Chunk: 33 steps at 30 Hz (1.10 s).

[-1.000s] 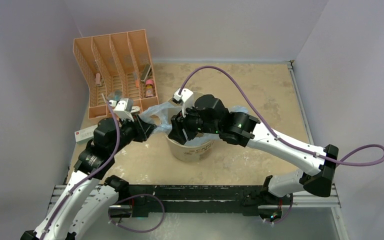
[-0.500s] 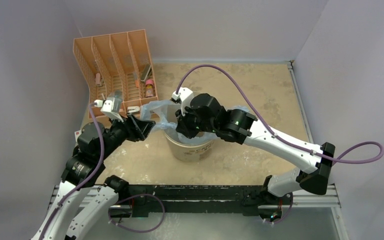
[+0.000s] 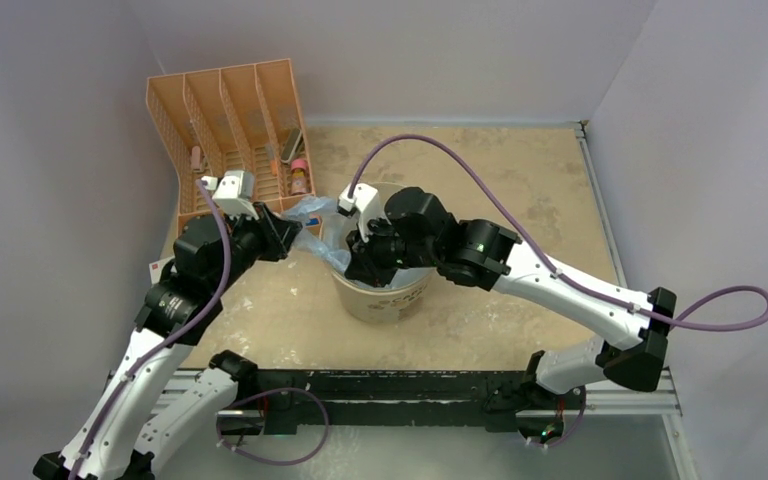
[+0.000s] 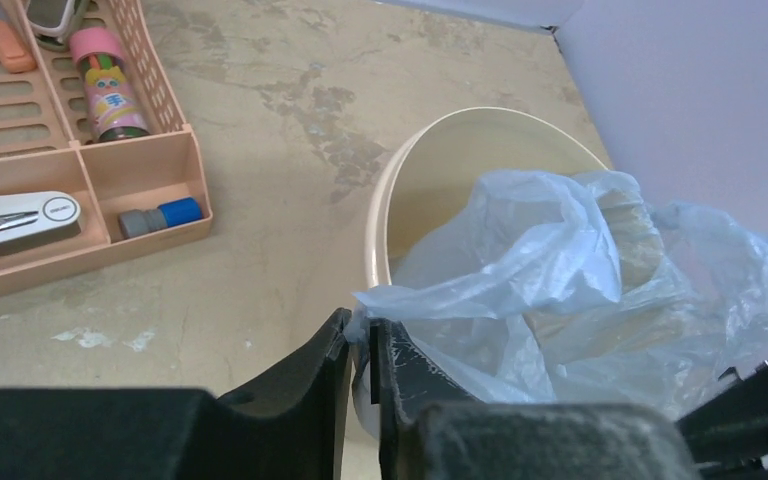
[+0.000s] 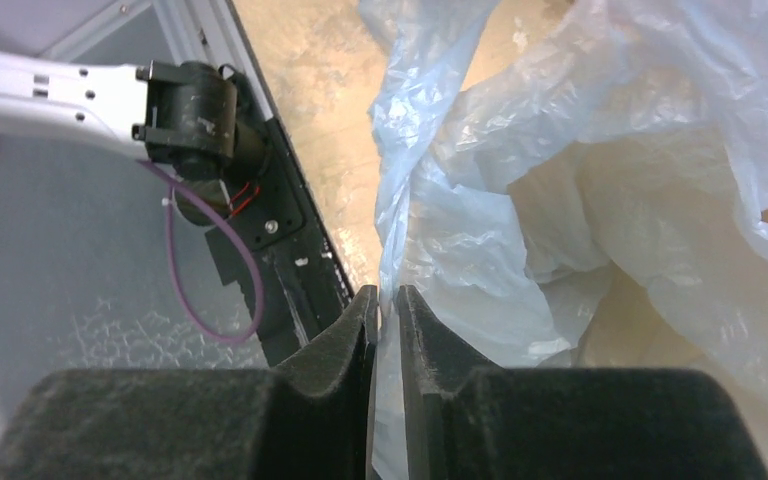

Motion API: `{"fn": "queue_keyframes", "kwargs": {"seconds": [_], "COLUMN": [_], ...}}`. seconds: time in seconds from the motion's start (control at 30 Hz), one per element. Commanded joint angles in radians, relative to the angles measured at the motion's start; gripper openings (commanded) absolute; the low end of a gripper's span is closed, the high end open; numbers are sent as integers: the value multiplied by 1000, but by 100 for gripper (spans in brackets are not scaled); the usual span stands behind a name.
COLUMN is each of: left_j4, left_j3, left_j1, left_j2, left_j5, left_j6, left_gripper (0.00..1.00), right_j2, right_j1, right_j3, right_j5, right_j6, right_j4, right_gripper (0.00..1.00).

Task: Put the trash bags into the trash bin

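Observation:
The trash bin (image 3: 385, 298), a cream bucket with a brownish print, stands mid-table; its rim (image 4: 385, 200) shows in the left wrist view. The trash bag (image 4: 550, 270), thin light-blue plastic, lies crumpled in the bin and spills over its left rim (image 3: 310, 212). My left gripper (image 4: 360, 328) is shut on a corner of the bag at the bin's left rim. Over the bin's mouth, my right gripper (image 5: 384, 296) is shut on a fold of the bag (image 5: 580, 170); from above the right gripper (image 3: 360, 268) sits low over the near-left rim.
An orange slotted organizer (image 3: 230, 130) stands at the back left, holding a stapler (image 4: 22, 217), a pink tube (image 4: 107, 92) and a small blue item (image 4: 160, 217). A small white box (image 3: 158, 270) lies at the left table edge. Walls close in on three sides.
My left gripper stayed shut on the bag's corner and rose a little. My right gripper closed on the bag and shifted slightly over the bin.

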Motion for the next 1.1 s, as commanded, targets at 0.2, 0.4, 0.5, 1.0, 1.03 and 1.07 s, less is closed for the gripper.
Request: {"fn": "queue_keyframes", "kwargs": {"seconds": [0.2, 0.4, 0.5, 1.0, 1.03, 1.07], "left_j4": [47, 34, 12, 64, 69, 82], "left_j3": [12, -17, -51, -211, -211, -213], "left_j1": [4, 4, 4, 4, 4, 4], "left_j2": [-3, -25, -50, -246, -252, -261], "left_j5": [-59, -44, -42, 64, 78, 95], "left_j6": [15, -7, -24, -90, -84, -77], "left_gripper": [0, 0, 0, 13, 4, 0], "right_j2": [38, 70, 57, -131, -132, -130], "right_j1": [71, 80, 88, 87, 87, 87], "right_j3": [-17, -52, -33, 1, -15, -39], "right_j5": [-144, -102, -94, 25, 103, 228], "right_j6": [-62, -61, -58, 39, 50, 69], "right_j4": [-29, -40, -47, 173, 206, 249], "right_gripper": [20, 25, 23, 49, 50, 52]}}
